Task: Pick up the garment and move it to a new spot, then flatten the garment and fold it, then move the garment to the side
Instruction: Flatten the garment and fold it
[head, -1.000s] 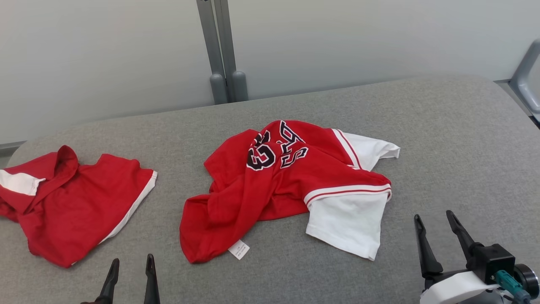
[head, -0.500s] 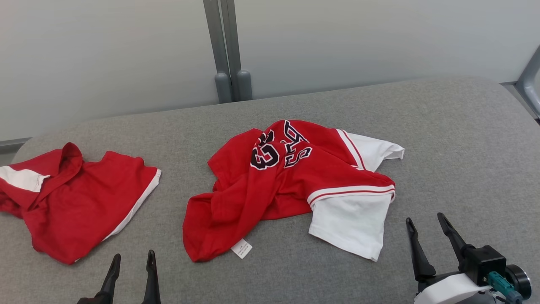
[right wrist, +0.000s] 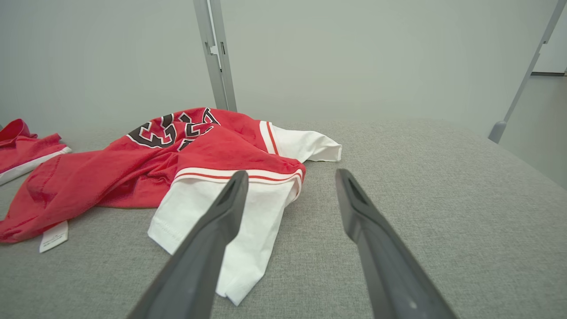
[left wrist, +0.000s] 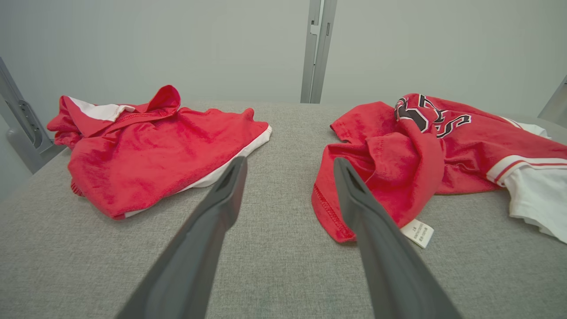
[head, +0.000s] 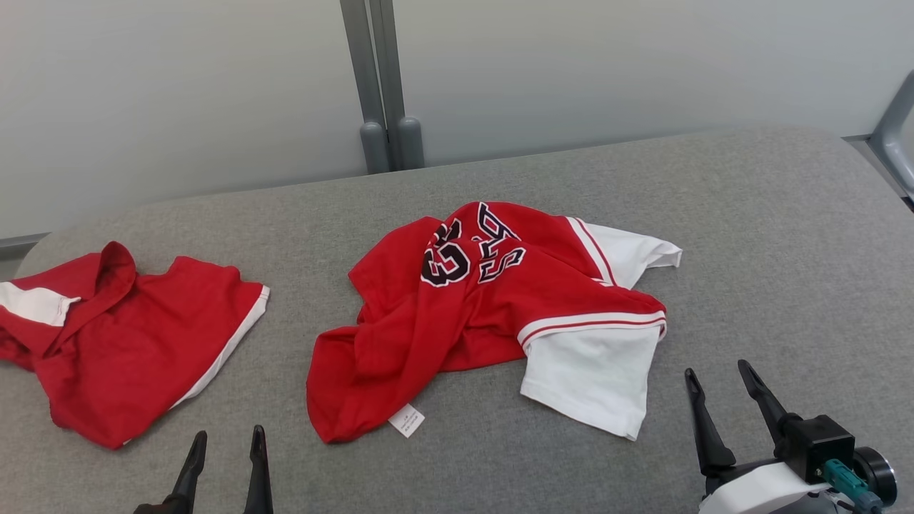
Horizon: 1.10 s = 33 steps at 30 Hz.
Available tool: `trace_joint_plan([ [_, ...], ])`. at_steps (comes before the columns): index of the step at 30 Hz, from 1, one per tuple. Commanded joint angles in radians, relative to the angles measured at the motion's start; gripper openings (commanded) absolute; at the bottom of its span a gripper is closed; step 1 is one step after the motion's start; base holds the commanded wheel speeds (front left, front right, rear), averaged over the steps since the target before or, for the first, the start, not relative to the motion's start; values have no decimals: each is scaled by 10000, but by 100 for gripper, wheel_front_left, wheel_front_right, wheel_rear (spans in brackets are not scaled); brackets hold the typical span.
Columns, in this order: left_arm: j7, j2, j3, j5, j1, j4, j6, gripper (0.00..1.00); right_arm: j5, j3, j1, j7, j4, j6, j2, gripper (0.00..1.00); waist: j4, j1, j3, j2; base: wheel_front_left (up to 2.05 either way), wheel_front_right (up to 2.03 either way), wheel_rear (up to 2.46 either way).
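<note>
The garment [head: 485, 307] is a red shirt with white sleeves and black-and-white lettering, lying crumpled in the middle of the grey table [head: 750, 235]. A white label sticks out at its near hem. My left gripper [head: 228, 432] stands open at the near edge, left of that hem, holding nothing. In the left wrist view the garment [left wrist: 421, 155] lies just right of the open left gripper [left wrist: 290, 160]. My right gripper [head: 716, 368] is open and apart from the white sleeve, to its right. The right wrist view has the sleeve of the garment [right wrist: 199, 150] behind the left finger of the right gripper [right wrist: 291, 173].
A second red garment [head: 128, 343] with white trim lies bunched at the table's left end, also in the left wrist view [left wrist: 155, 146]. A grey post [head: 382, 86] stands behind the table against the pale wall. A grey metal frame [head: 892, 128] is at the far right.
The head view has shifted slightly. My right gripper has drifted a little left toward the white sleeve. Both garments lie as before and both grippers stay open.
</note>
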Motion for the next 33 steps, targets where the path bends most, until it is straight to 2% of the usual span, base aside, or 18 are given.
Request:
trace_joint_plan([
  [1,-3,-10,36,-50,-134,3,3,100,2,3,-60,-30,-23,1,13,100,-16,0,9,0,0,0,0],
  [16,-3,-12,-146,111,-337,60,63,100,175,-2,-211,-30,-52,1,138,100,-95,0,172,0,0,0,0],
  [23,264,-3,-1212,244,-1430,1307,-110,100,114,496,-1288,238,1824,3,256,100,45,0,951,0,0,0,0],
  [28,942,3,-1845,262,-2616,2219,-213,100,-122,663,-2617,1106,3019,1,359,100,152,0,1885,0,0,0,0],
  [33,1130,9,-2221,2,-3346,2778,-298,100,-312,529,-3283,1922,3872,1,456,100,278,0,2408,0,0,0,0],
])
